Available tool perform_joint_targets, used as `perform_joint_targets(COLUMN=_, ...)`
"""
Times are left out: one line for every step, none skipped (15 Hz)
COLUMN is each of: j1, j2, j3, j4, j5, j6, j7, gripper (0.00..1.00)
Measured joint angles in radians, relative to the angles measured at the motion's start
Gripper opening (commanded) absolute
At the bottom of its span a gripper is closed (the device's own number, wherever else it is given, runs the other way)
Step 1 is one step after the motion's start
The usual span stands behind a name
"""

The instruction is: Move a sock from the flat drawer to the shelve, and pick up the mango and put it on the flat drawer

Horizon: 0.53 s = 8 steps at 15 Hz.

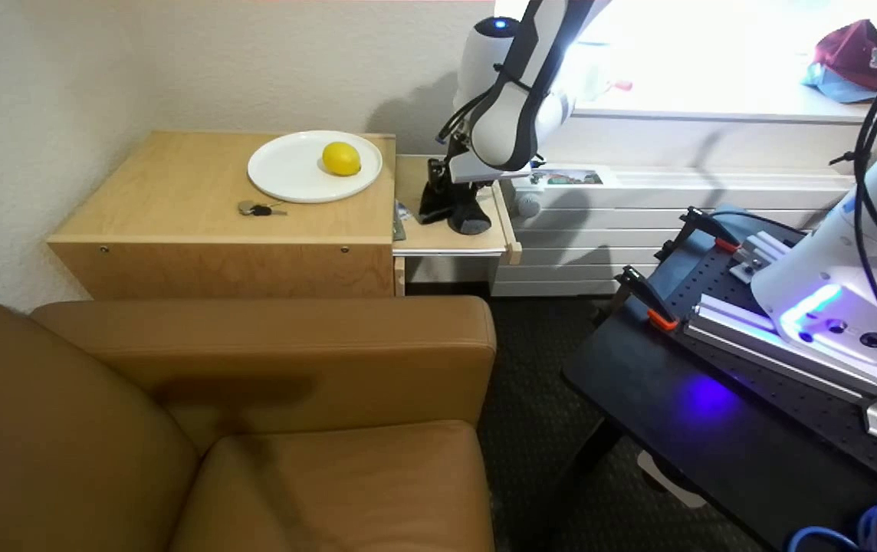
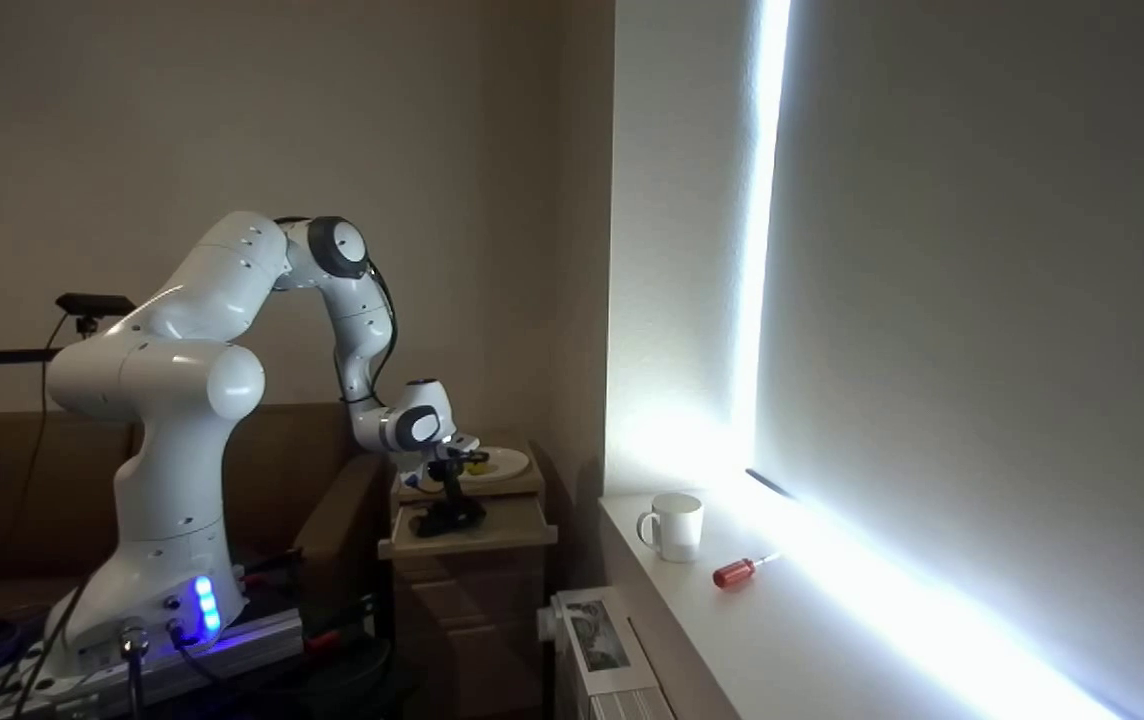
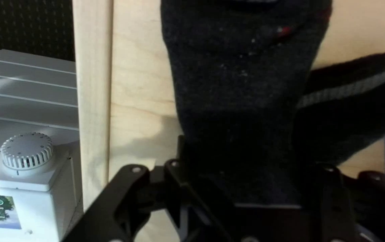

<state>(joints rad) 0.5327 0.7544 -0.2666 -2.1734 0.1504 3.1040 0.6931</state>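
Observation:
A dark grey-black sock (image 1: 471, 218) lies bunched on the pulled-out wooden flat drawer (image 1: 477, 242). In the wrist view the sock (image 3: 243, 77) fills the middle, with a grey-striped part folded out to the right. My gripper (image 1: 448, 184) points down over the drawer. In the wrist view the gripper (image 3: 253, 158) is open, its fingers spread on either side of the sock; the right fingertip is lost in the dark. The mango, a yellow lemon-like fruit (image 1: 342, 159), lies on a white plate (image 1: 285, 172) on the cabinet top. Which surface is the shelf is unclear.
Keys (image 1: 258, 208) lie on the cabinet top (image 1: 201, 184) near its front edge. Cards (image 1: 399, 221) lie in the drawer beside the sock. A brown sofa (image 1: 270, 330) stands against the cabinet. A radiator knob (image 3: 27, 153) is close beyond the drawer's edge. A mug (image 2: 677, 527) stands on the sill.

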Motion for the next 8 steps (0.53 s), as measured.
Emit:
perform_joint_targets(j1=-0.008, j2=0.000, j3=0.007, j4=0.003, j5=0.000, j6=0.000, j7=0.000, gripper=0.32)
perform_joint_targets(j1=-0.017, j2=-0.001, j3=0.014, j4=0.005, j5=0.000, j6=0.000, j7=-0.001, gripper=0.25)
perform_joint_targets(j1=-0.026, j2=-0.002, j3=0.020, j4=0.007, j5=0.000, j6=0.000, j7=-0.002, gripper=0.19)
perform_joint_targets(j1=-0.033, j2=-0.003, j3=0.026, j4=0.009, j5=0.000, j6=0.000, j7=-0.003, gripper=0.11)
perform_joint_targets(j1=-0.039, j2=-0.003, j3=0.029, j4=0.011, j5=0.000, j6=0.000, j7=-0.003, gripper=0.05)
perform_joint_targets(j1=-0.043, j2=-0.004, j3=0.030, j4=0.014, j5=0.000, j6=0.000, j7=-0.004, gripper=0.01)
perform_joint_targets(j1=-0.047, j2=-0.004, j3=0.030, j4=0.015, j5=0.000, j6=0.000, j7=-0.004, gripper=0.00)
perform_joint_targets(j1=-0.051, j2=-0.006, j3=0.031, j4=0.016, j5=0.001, j6=-0.001, j7=-0.004, gripper=0.01)
